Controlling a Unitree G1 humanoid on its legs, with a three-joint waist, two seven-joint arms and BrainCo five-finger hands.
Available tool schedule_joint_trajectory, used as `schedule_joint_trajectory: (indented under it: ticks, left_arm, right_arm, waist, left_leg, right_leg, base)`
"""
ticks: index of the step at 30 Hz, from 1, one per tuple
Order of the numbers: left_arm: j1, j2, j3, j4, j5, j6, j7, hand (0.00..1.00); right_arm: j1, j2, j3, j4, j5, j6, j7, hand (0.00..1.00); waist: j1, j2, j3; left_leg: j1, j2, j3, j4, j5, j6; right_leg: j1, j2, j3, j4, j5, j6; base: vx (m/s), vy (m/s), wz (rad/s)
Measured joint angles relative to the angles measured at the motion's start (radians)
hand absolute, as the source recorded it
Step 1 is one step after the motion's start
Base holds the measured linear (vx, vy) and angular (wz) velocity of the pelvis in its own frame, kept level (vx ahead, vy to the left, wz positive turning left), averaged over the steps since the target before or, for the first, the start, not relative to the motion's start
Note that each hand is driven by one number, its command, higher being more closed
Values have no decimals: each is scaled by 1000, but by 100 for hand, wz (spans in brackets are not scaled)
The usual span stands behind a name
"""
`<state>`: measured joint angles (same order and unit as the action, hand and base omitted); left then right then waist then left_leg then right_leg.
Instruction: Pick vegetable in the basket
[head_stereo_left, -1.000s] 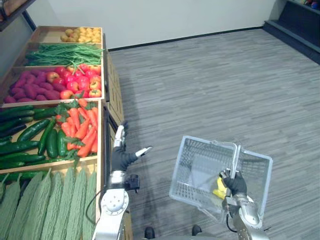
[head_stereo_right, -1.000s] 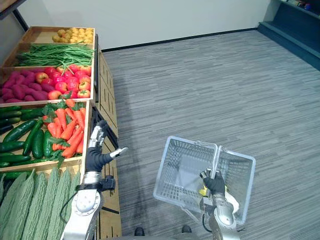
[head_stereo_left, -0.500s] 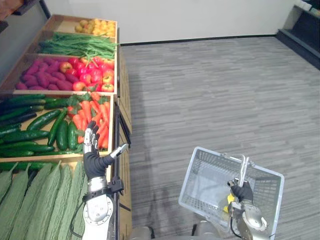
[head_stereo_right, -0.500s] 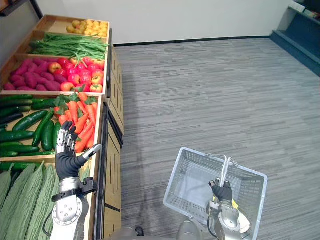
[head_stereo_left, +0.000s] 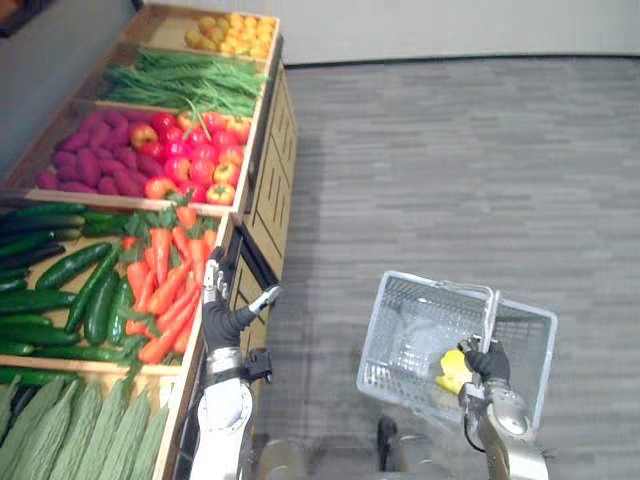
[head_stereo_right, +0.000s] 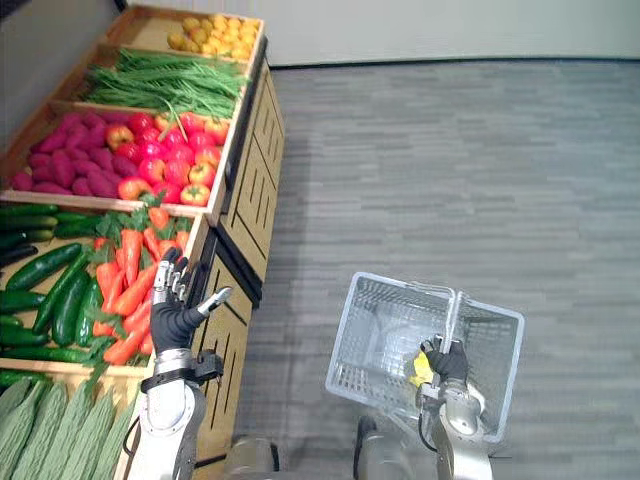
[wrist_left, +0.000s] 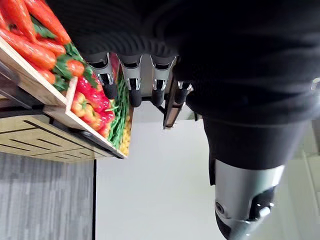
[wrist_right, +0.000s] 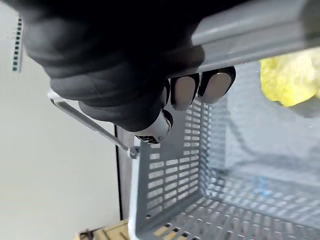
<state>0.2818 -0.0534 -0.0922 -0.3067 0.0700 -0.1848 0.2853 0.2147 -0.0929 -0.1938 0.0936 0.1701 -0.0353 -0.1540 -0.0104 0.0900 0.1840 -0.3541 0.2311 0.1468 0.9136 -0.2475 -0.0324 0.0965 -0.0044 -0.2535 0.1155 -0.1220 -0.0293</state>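
1. The whole view has shifted since the earlier frames, so the camera has moved. The produce stand (head_stereo_left: 262, 215) now runs further in from the left, and the grey floor (head_stereo_left: 450, 150) takes up less of the frame.
2. The left hand (head_stereo_right: 178, 318) was off the stand's front edge a second ago, over the floor. It now sits at the front edge of the carrot compartment, fingertips over the carrots (head_stereo_left: 165, 275).
3. Left hand state: fingers (wrist_left: 132, 85) straight and side by side, thumb held apart, nothing held. This matches both earlier frames.
4. The carrots lie in their compartment, untouched, with the cucumbers (head_stereo_left: 70, 275) just beside them toward the stand's back.
5. Ridged green gourds (head_stereo_left: 80, 440) fill the nearest compartment. Beyond the carrots are red fruit (head_stereo_left: 195, 160), purple roots (head_stereo_left: 95, 170), green beans (head_stereo_left: 190, 80) and yellow fruit (head_stereo_left: 230, 35).
6. The right hand (head_stereo_left: 489, 362) has its fingers curled round the handle (wrist_right: 260, 30) of the grey basket (head_stereo_left: 400, 310), the same grip as before.
7. The basket hangs over the floor, well apart from the stand.
8. A yellow item (head_stereo_left: 452, 370) lies inside the basket against its near wall, just beside the right hand, placed as it was earlier.
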Motion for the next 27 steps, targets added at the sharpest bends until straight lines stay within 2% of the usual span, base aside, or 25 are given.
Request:
schedule_joint_trajectory:
  ticks: [2, 3, 4, 5, 6, 7, 9, 11, 12, 13, 15, 17, 19, 20, 21, 22, 23, 24, 25, 27]
  left_arm:
    - [0, 0, 0, 1, 0, 1, -1, 0]
    - [-7, 1, -1, 0, 1, 1, -1, 0]
    - [-10, 1, -1, -3, 2, 1, 0, 0]
    - [-9, 5, -1, -8, 2, 1, 0, 0]
    - [-18, 30, -1, -6, 3, 3, 0, 0]
    - [-27, 46, 13, -6, 3, 6, -1, 0]
    - [-17, 46, 22, -6, 3, 12, 0, 0]
    - [-9, 48, 25, -6, 3, 16, 0, 0]
    - [-11, 49, 23, -6, 9, 19, -1, 0]
    - [-12, 46, 16, -6, 12, 21, 0, 0]
    - [-14, 47, 16, -6, 18, 22, 4, 0]
    - [-20, 45, 13, -6, 25, 25, 6, 0]
    - [-25, 42, 4, -7, 32, 25, 8, 0]
    - [-27, 39, -4, -7, 41, 25, 12, 0]
    - [-24, 42, -18, -7, 50, 24, 21, 0]
    - [-21, 46, -25, -11, 52, 24, 21, 0]
    - [-14, 43, -32, -4, 60, 27, 20, 0]
    - [10, 29, -42, -4, 60, 29, 19, 0]
    - [17, 27, -53, -5, 60, 29, 19, 0]
    - [19, 21, -69, -6, 60, 29, 9, 0]
  right_arm:
    - [2, 5, -41, 0, 15, 0, -6, 100]
    - [14, 3, -64, 0, 16, -5, -17, 100]
    - [26, 3, -77, -1, 16, -7, -20, 100]
    - [29, 5, -86, 2, 16, -7, -20, 100]
    - [29, 26, -97, 18, 16, -4, -22, 100]
    - [21, 37, -96, 31, 16, -4, -22, 100]
    - [2, 50, -102, 47, 8, 7, -21, 100]
    - [-2, 50, -103, 66, -5, 16, -19, 100]
    - [-2, 52, -104, 88, -14, 16, -19, 100]
    - [3, 58, -102, 99, -16, 19, -18, 100]
    - [8, 66, -101, 98, -18, 20, -16, 100]
    - [20, 80, -100, 89, -23, 20, -16, 100]
    - [48, 92, -94, 72, -23, 17, -17, 100]
    - [74, 93, -84, 69, -22, 13, -17, 100]
    - [103, 98, -84, 69, -22, 7, -19, 100]
    - [121, 102, -83, 69, -22, 4, -19, 100]
    - [133, 95, -86, 96, -19, 3, -22, 100]
    - [141, 80, -92, 117, -13, 4, -22, 100]
    - [144, 75, -92, 118, -13, 4, -22, 100]
    - [141, 64, -94, 136, 2, 2, -23, 100]
  waist:
    - [-2, -1, 1]
    - [-4, -1, 1]
    - [-3, 4, -3]
    - [-3, 7, -5]
    - [-11, -29, -19]
    - [-10, -61, -11]
    - [2, -78, -11]
    - [-5, -84, -7]
    - [-13, -83, -8]
    - [-36, -83, -9]
    - [-38, -83, -8]
    - [-31, -87, -8]
    - [-32, -87, -9]
    - [-36, -96, -12]
    - [-32, -115, -21]
    - [-29, -134, -30]
    - [-28, -137, -33]
    - [-21, -110, -49]
    - [-15, -103, -53]
    - [6, -79, -60]
  left_leg:
    - [-14, -27, 74, -154, 2, -1]
    - [-10, -47, 146, -275, 34, 2]
    - [8, -61, 215, -378, 142, 45]
    - [15, -60, 265, -413, 161, 137]
    - [37, -87, 301, -428, 104, 177]
    - [39, -119, 293, -433, 88, 186]
    - [71, -153, 287, -450, 66, 186]
    - [143, -197, 254, -486, 41, 180]
    - [198, -223, 211, -516, 27, 174]
    - [242, -235, 161, -534, 16, 176]
    - [283, -232, 120, -549, 7, 171]
    - [327, -223, 53, -560, -6, 148]
    - [344, -210, -29, -547, -20, 124]
    - [341, -206, -85, -522, -33, 103]
    - [318, -214, -134, -481, -60, 72]
    - [309, -222, -154, -458, -85, 54]
    - [292, -220, -211, -404, -121, 23]
    - [275, -184, -252, -395, -127, 10]
    - [267, -173, -263, -400, -126, 7]
    - [262, -140, -300, -455, -93, -44]
  right_leg:
    - [66, -1, -53, -33, -3, 5]
    - [102, -1, -88, -29, -22, 34]
    - [125, 6, -106, -18, -51, 59]
    - [131, 10, -106, 0, -83, 71]
    - [138, -20, -107, 34, -147, 78]
    - [140, -44, -107, 51, -160, 91]
    - [137, -73, -107, 124, -160, 92]
    - [100, -123, -131, 340, -147, 106]
    - [42, -165, -120, 560, -77, 69]
    - [-29, -176, -65, 722, -112, 25]
    - [-120, -144, 28, 774, -169, 18]
    - [-233, -100, 130, 710, -211, 27]
    - [-303, -46, 242, 610, -212, 32]
    - [-325, -18, 335, 524, -202, 49]
    - [-328, -19, 409, 420, -154, 73]
    - [-325, -29, 438, 373, -107, 74]
    - [-322, -36, 404, 401, -81, 118]
    - [-308, -24, 343, 387, -93, 99]
    - [-305, -20, 318, 382, -97, 91]
    - [-282, -15, 238, 359, -96, 73]
  base:
    - [446, -14, 81]
    - [444, 21, 103]
    - [311, 29, 83]
    - [298, 39, 87]
    - [356, 46, 87]
    - [342, 47, 75]
    - [367, 52, 42]
    - [412, 68, 61]
    - [381, 29, 98]
    - [449, -24, 104]
    - [347, -92, 79]
    - [330, -151, 94]
    - [309, -213, 128]
    - [251, -263, 167]
    - [236, -285, 177]
    - [242, -345, 169]
    - [256, -349, 145]
    - [297, -401, 130]
    - [204, -290, 106]
    - [154, -319, 109]
